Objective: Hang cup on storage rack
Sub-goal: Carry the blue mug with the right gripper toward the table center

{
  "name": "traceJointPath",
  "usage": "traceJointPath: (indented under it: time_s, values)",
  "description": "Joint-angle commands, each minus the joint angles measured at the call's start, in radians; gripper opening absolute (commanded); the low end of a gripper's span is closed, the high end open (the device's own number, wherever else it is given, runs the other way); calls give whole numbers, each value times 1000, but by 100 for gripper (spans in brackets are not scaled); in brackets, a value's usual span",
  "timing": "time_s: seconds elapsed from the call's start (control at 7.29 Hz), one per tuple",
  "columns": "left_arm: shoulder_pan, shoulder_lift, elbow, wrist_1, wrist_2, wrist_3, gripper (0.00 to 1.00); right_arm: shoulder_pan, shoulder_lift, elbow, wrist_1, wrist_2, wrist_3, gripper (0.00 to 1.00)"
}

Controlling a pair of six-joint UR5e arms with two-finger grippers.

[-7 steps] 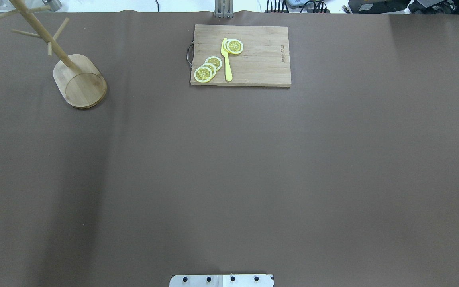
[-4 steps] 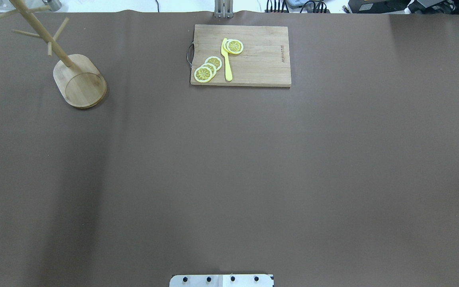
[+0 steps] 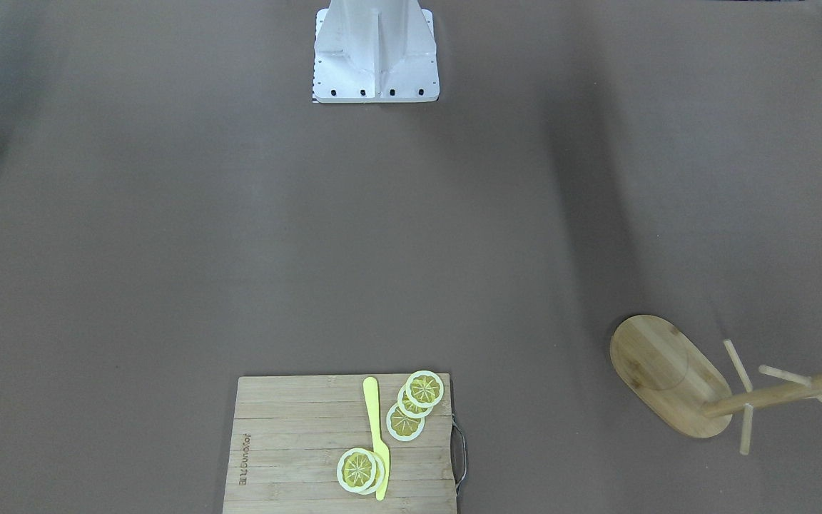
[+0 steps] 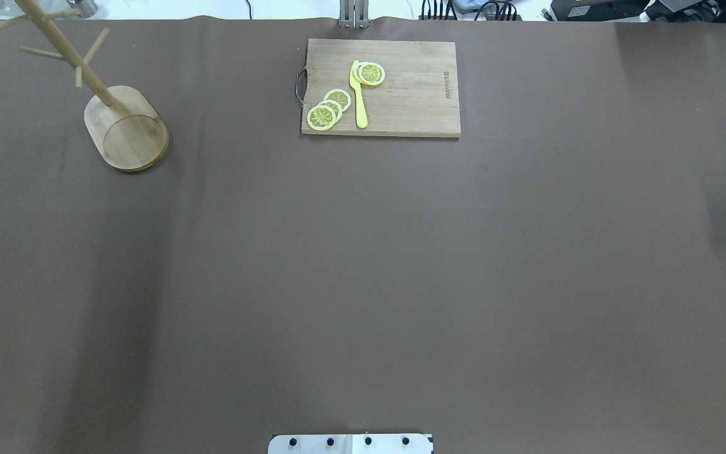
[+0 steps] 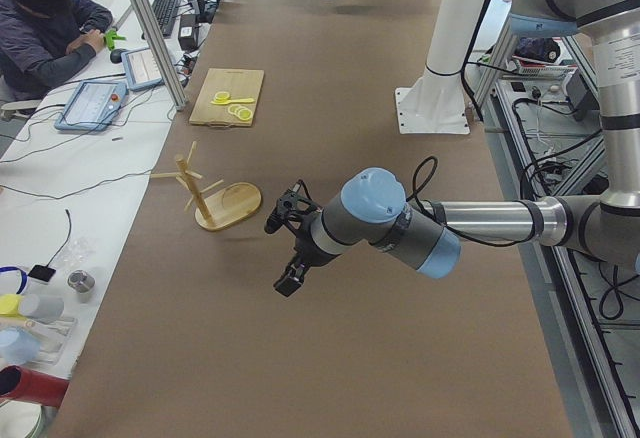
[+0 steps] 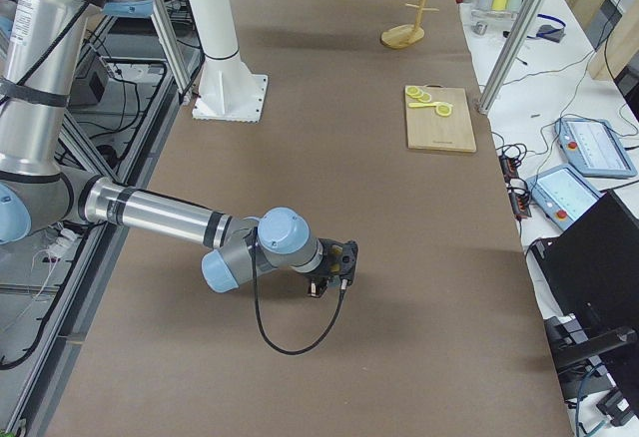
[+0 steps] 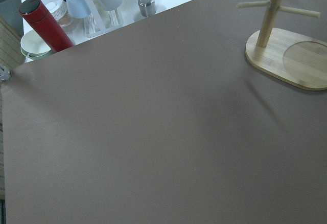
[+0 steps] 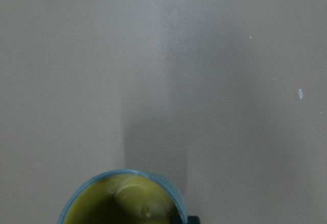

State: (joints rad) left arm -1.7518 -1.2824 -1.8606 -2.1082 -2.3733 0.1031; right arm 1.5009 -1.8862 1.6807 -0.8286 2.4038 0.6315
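Two jaw states can be told: left gripper (image 5: 290, 280) open, right gripper (image 6: 340, 260) closed on the cup. Inside of cup (image 8: 122, 203) shown by right wrist view alone; rack (image 4: 126, 129), board (image 4: 413, 94) shown overhead.

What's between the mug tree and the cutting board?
Nothing. In the overhead view, the stretch of brown table cover between the storage rack and the cutting board is bare.

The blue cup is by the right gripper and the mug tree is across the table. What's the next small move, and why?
Probably ease the right gripper, with the cup, a short way toward the robot's left, heading for the storage rack. The cup is held above the table's right end, just under the right wrist camera; the rack stands far left with bare pegs. The right gripper is closed on the cup.
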Motion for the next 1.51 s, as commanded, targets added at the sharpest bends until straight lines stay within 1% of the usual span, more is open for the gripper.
traceJointPath:
  time_s: [0.0,0.14,0.27,0.41,0.55,0.69,0.82,1.23,1.37]
  values:
    - [0,0,8,-1,-18,-2,99,-57,18,100,-1,8,222,0]
    - [0,0,11,-1,-18,-3,99,-103,48,135,-1,-4,343,0]
    - [0,0,11,-1,-18,-5,99,-149,94,146,-1,-15,425,0]
    - [0,0,11,0,-18,-5,99,-203,143,146,-1,-47,509,0]
    - [0,2,11,0,-18,-5,99,-256,189,146,-3,-98,601,0]
    - [0,5,11,0,-18,-5,99,-305,226,148,-15,-139,643,0]
    - [0,5,11,0,-18,-5,99,-371,275,174,-80,-205,709,0]
    - [0,5,23,-1,-17,-5,99,-569,436,327,-440,-415,848,0]
    - [0,5,24,-1,-17,-5,99,-618,516,353,-565,-457,902,0]
